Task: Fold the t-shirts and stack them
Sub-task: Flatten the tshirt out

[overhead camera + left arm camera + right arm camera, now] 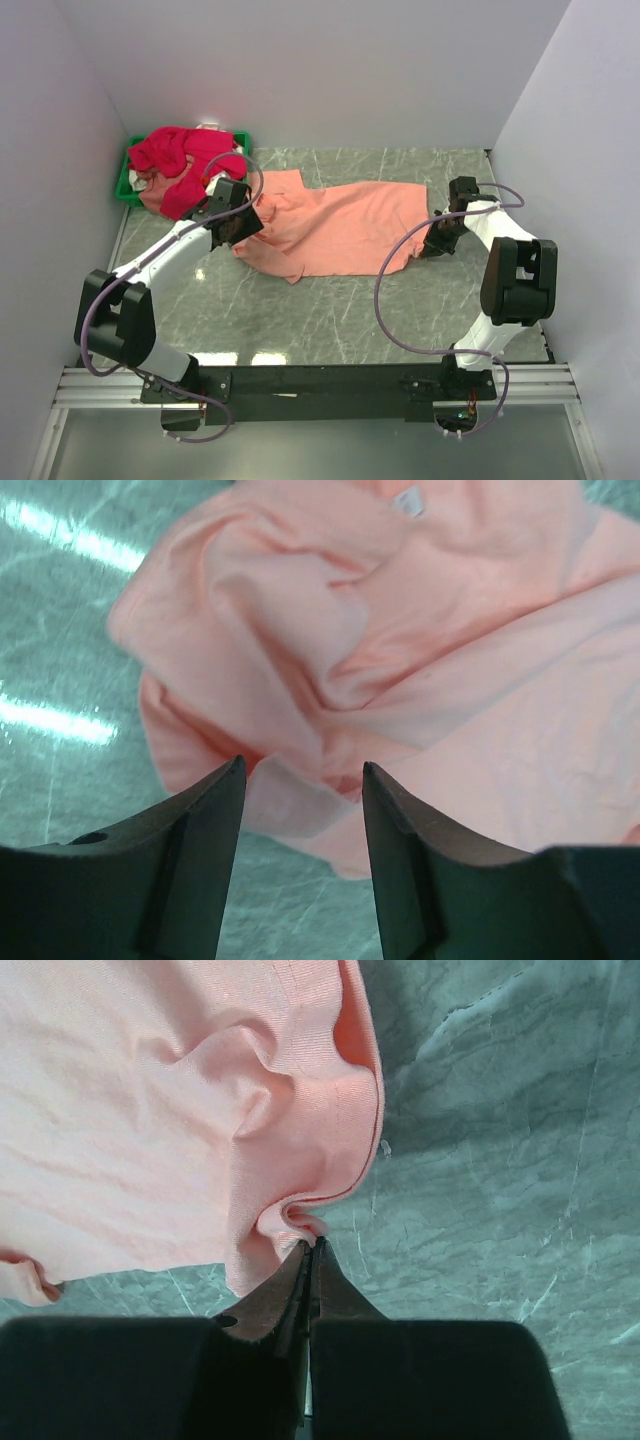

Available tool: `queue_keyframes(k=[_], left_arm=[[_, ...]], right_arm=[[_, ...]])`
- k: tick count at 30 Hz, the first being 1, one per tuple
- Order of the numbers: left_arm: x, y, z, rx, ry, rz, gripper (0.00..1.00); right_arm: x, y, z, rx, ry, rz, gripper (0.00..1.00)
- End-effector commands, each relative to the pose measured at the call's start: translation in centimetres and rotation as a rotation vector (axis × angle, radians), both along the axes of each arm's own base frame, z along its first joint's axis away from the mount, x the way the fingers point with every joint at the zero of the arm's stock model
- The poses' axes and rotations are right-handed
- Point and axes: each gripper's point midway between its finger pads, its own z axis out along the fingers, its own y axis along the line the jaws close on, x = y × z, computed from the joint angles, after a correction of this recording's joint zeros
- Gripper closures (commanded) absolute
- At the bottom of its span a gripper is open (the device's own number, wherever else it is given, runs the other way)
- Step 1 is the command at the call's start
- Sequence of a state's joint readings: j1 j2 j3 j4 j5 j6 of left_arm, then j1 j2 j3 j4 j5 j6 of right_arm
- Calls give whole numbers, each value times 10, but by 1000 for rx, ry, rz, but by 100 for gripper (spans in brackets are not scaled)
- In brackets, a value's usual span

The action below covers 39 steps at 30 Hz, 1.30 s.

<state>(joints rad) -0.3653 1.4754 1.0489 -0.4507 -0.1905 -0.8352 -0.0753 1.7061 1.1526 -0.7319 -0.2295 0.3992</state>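
The salmon shirt (345,228) lies mid-table with its long axis running left to right, collar end seemingly left and hem right; the crimson shirts (180,160) are heaped in the bin (122,186) at the far left. The right gripper (312,1245) is clenched on the hem edge, and the left gripper (303,767) hangs released over the crumpled left end. To flatten it, the left should pinch one layer near the shoulder and draw leftward against the right's hold

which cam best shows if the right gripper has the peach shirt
Right wrist: close up, the right gripper is shut on the salmon-peach t-shirt at its hem. Top external shows it small at the shirt's edge; left wrist doesn't show it.
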Motion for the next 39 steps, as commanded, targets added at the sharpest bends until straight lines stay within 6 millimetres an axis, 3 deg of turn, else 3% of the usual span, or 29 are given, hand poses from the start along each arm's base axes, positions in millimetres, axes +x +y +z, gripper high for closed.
queue_keyframes(k=[1,8,22,27,37,39], left_arm=[[23,-4,29,-7,-93,13,44],[25,-6,6,22,-20,2,45],[21,-6,-9,62,46,-2,47],[19,-11,-14,67,63,-20,51],[9,-3,-21,103,99,-13,58],[6,-4,-24,99,103,-19,64]], right_arm=[[5,0,8,9,-39,7,100],[6,0,7,8,-34,10,100],[7,1,5,12,-24,9,100],[7,0,4,11,-23,9,100],[8,0,4,8,-26,8,100],[8,0,4,9,-27,9,100]])
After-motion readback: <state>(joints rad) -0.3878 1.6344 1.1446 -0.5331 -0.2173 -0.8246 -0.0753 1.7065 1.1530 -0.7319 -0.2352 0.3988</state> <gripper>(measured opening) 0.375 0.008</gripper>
